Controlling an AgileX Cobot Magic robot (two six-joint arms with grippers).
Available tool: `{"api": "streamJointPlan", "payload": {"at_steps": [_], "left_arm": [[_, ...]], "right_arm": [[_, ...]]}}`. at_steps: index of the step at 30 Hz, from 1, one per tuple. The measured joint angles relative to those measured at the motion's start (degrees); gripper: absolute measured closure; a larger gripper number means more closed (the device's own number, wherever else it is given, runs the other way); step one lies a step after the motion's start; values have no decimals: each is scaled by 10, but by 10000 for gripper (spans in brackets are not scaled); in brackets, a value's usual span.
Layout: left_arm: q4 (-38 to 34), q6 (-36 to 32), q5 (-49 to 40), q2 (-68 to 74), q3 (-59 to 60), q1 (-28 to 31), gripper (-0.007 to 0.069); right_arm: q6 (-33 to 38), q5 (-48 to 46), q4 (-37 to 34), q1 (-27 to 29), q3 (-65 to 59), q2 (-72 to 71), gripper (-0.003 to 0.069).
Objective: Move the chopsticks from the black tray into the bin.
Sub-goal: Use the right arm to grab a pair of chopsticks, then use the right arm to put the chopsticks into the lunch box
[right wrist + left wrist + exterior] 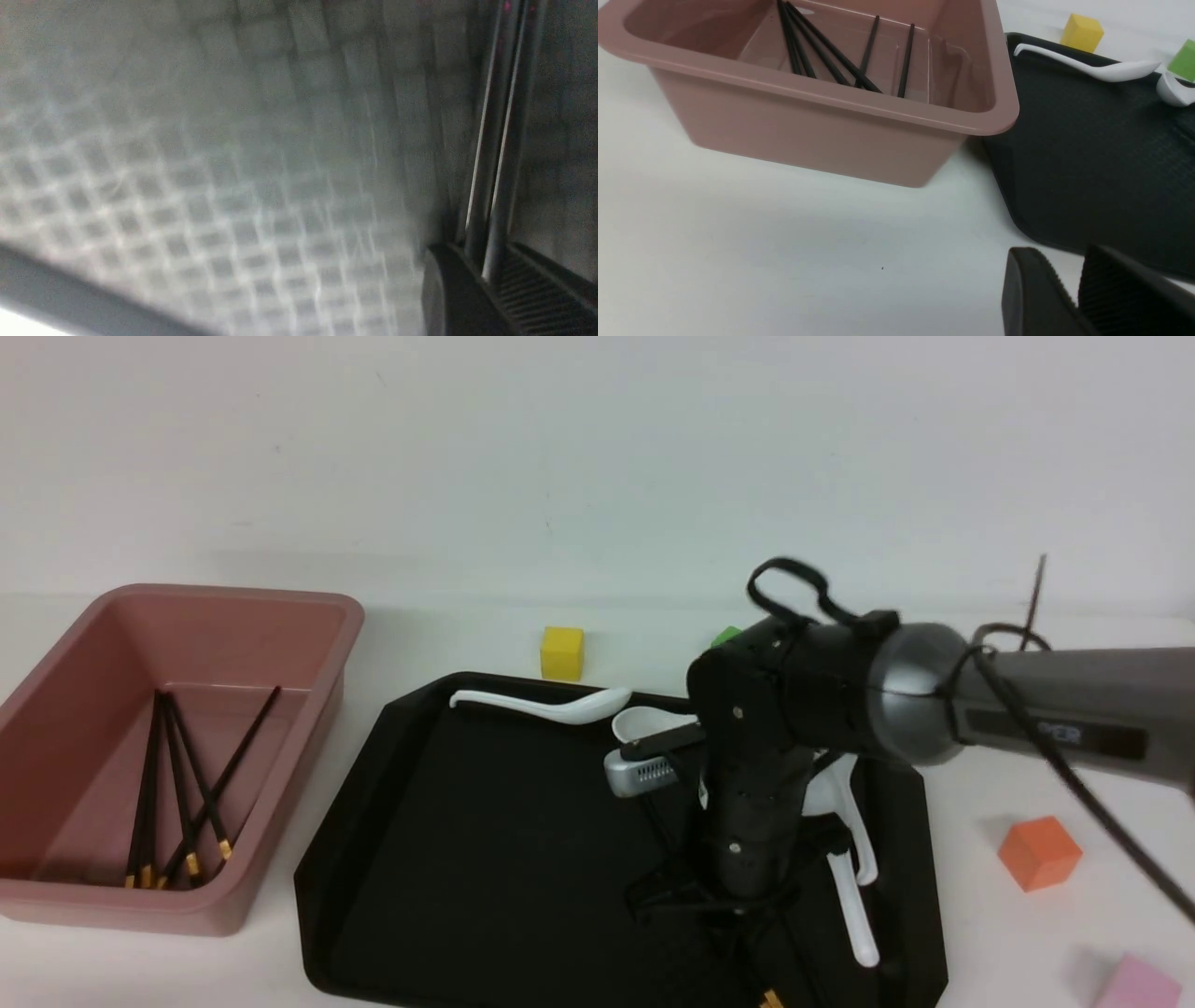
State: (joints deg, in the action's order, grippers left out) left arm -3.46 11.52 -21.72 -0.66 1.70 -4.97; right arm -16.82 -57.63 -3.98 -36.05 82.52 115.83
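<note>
- Chopsticks in the bin [149,784] lie fanned across one another, with their gold-banded ends at the near wall. I judge that this is simply how dropped sticks settle in a deep tub.
- The bin [233,644] sits on the desk [448,644] just left of the black tray [485,821], near it but apart, probably to keep each carry short.
- The right tool [738,905] is down on the near right part of the tray, pointing at its floor.
- In the right wrist view a pair of chopsticks [490,163] runs side by side between its pads [448,289], with the jaws narrow against them. That reads as a grip on the pair, though blur hides how firm it is.
- A gold tip [771,999] shows at the tray's near edge below that tool. It is likely the thick end of the pair, which would put the grasp part-way along the shafts.
- The left tool [1059,254] hangs low over the desk, near the bin's corner and the tray's edge. Its pads are slightly apart and hold nothing, and it looks parked clear of the working arm.
- White spoons [541,705] lie on the tray, some beside the right arm, and are not part of the job.
- A yellow block [562,651], an orange block [1039,851] and a pink block [1134,985] sit on the desk outside the tray.
- Pale lettering [1055,733] marks the right arm's casing. It is too blurred to read whole, though it perhaps ends in "PER". The bin, tray and blocks show no writing.
</note>
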Motion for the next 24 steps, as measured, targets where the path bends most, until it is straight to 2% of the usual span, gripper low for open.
{"api": "streamJointPlan", "payload": {"at_steps": [2,7,12,18,24], "left_arm": [[0,0,0,0,0,0,447],[0,0,0,0,0,0,441],[0,0,0,0,0,0,439],[0,0,0,0,0,0,438],[0,0,0,0,0,0,438]], "right_arm": [[10,-11,-8,0,-1,-16,529],[60,-35,-79,0,4,-88,529],[147,-30,-219,-4,96,-101,529],[247,31,-346,-43,278,10,529],[346,179,-425,-100,461,180,529]]}}
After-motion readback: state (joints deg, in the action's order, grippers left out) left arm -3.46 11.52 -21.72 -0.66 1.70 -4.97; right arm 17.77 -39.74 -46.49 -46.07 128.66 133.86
